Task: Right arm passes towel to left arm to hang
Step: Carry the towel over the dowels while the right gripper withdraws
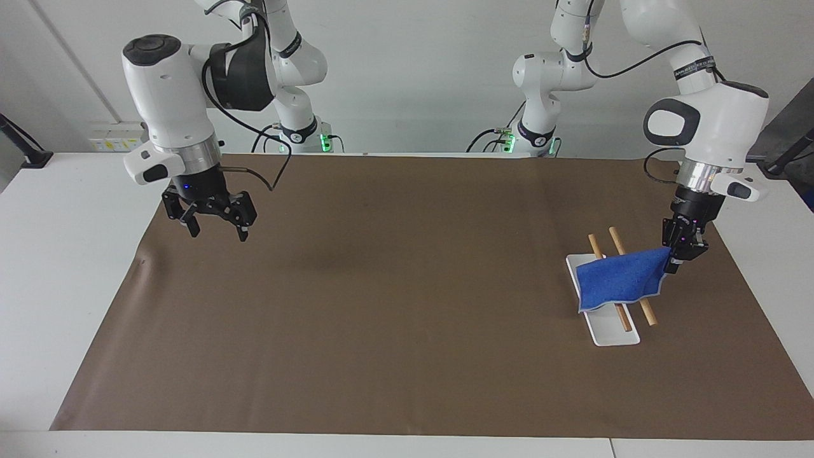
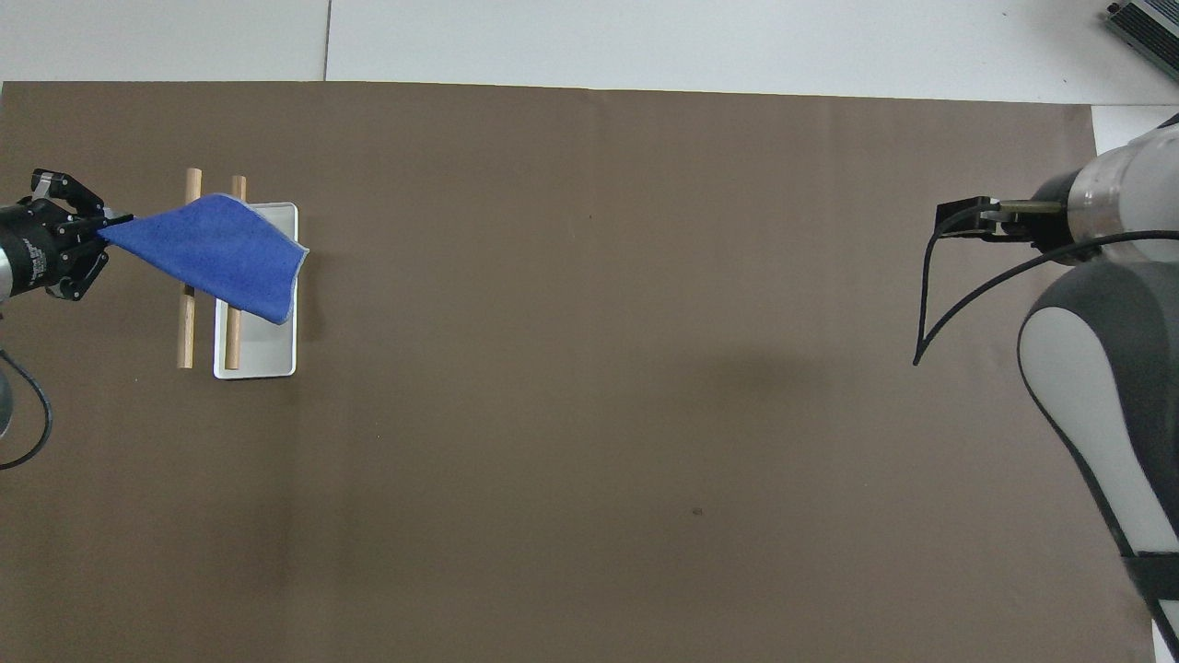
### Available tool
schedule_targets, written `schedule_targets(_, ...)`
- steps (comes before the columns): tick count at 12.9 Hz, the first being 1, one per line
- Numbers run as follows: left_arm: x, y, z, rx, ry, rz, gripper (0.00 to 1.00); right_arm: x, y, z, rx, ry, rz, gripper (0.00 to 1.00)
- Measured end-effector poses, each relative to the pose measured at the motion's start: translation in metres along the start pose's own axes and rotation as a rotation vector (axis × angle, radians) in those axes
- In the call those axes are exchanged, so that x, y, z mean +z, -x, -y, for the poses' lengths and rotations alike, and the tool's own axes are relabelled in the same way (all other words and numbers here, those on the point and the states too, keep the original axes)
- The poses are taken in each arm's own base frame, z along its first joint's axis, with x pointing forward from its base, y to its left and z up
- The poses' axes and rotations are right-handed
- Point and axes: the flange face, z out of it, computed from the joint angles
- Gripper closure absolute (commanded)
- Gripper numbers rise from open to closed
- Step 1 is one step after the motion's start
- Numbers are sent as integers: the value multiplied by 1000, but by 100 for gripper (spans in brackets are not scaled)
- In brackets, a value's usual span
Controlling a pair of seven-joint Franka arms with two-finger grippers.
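The left gripper (image 1: 679, 259) is clamped on one corner of the towel (image 1: 620, 278), a bright blue cloth spread flat across two wooden rods (image 1: 631, 291) above a white tray (image 1: 615, 334). The right gripper (image 1: 212, 224) hangs spread and empty over the brown mat (image 1: 394, 305).

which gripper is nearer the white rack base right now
Left. The left gripper is beside the white rack base, its jaws shut on a corner of the blue towel draped over the wooden rods. The right gripper hangs open over the right arm's end of the table.
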Motion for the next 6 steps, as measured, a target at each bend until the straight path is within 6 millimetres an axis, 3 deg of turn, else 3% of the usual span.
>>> schedule_targets(4,12,-29,20,82,-38,-18,100,-43,24,-21,69,-28,60,0)
schedule_targets(6,16,-34,26,103,-51,-18,100,-64,34,-30,85,-23,99,0)
